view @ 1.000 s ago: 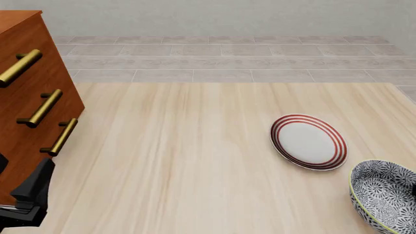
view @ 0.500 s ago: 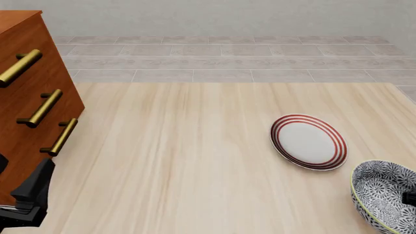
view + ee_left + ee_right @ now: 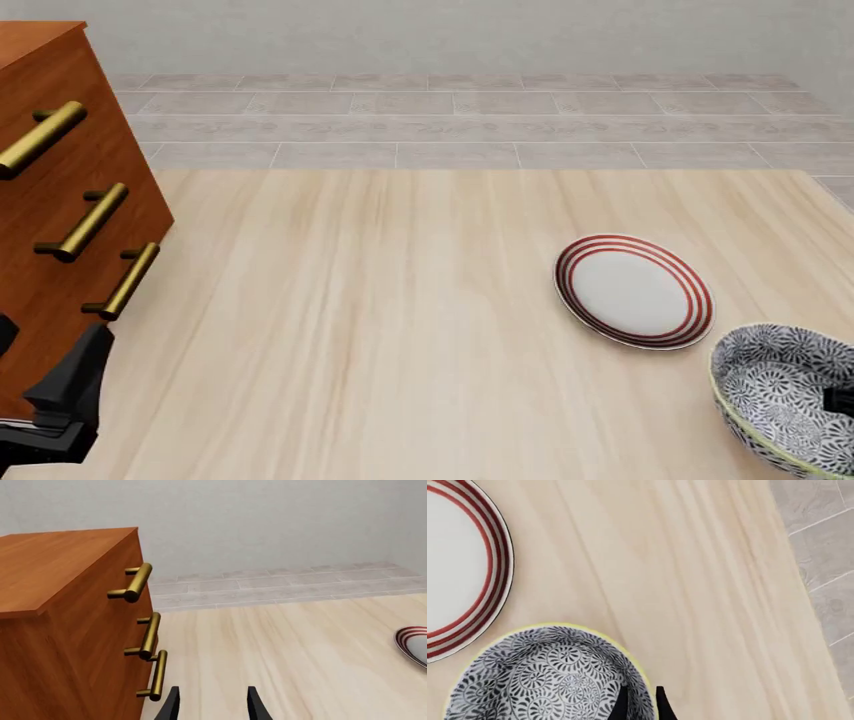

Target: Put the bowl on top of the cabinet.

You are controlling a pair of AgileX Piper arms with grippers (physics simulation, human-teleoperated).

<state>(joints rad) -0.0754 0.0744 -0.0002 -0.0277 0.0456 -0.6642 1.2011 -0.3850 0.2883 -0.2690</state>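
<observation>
The table point(image 3: 400, 320), pale wood grain, carries everything shown. The cabinet point(image 3: 60, 200), reddish-brown with brass bar handles point(image 3: 91, 222), stands at the far-left edge; its flat top is visible in the left wrist view. The plate point(image 3: 634, 291), white with red rings, lies right of centre. The bowl point(image 3: 781, 405), patterned black and white with a yellowish rim, sits at the near-right corner just beside the plate, apparently tilted. The right gripper point(image 3: 642, 704) has its fingers closed on the bowl's wall, one inside the rim and one outside. The left gripper point(image 3: 212, 705), near the cabinet's base, has its fingers apart and holds nothing. The bowl looks rigid, glazed and breakable; a one-sided rim pinch is likely to let it swing or slip, so a firm hold and level carry seem advisable.
</observation>
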